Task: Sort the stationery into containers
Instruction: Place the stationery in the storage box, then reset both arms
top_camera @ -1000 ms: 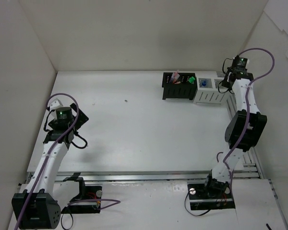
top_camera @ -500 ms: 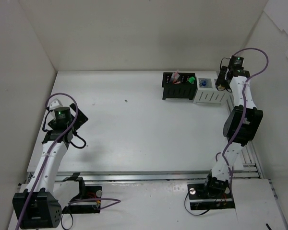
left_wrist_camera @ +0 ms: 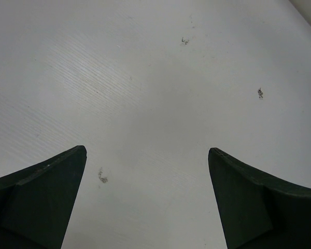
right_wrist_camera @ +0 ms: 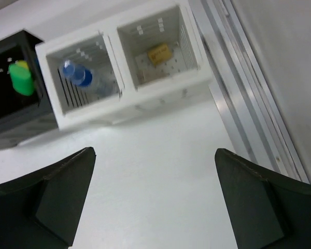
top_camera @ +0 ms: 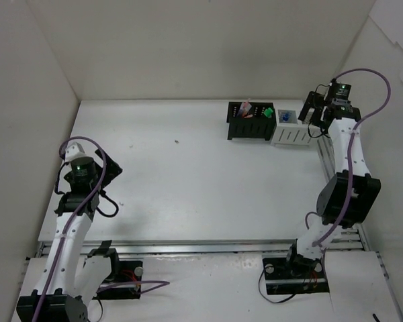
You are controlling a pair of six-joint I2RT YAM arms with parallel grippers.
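Since the earlier frame, the right arm has lifted and drawn back from the white bins, its elbow folded lower, and the left arm has pulled in toward its base. Right gripper: jaws spread wide, nothing between them, poised above the table just in front of the bins; judged to have let go of an item and to be clearing the rim so it does not catch on it. Right white bin: holds one tan eraser lying flat on the perforated floor, apart from the walls. Left white bin, touching the first side by side: holds a clear blue-capped bottle, lying tilted against the slotted wall. Black organiser, just beside the left bin: a green-capped highlighter stands cap-up in its nearer compartment with a yellow cap close behind; thin reddish pens show in the farther compartment. Like sits with like, which is presumably the sorting rule. Left gripper: jaws wide and empty, hanging over bare table at the left side, well apart from the containers, seemingly parked out of the way. No loose stationery shows on the table; the sort appears to be at or near its end.
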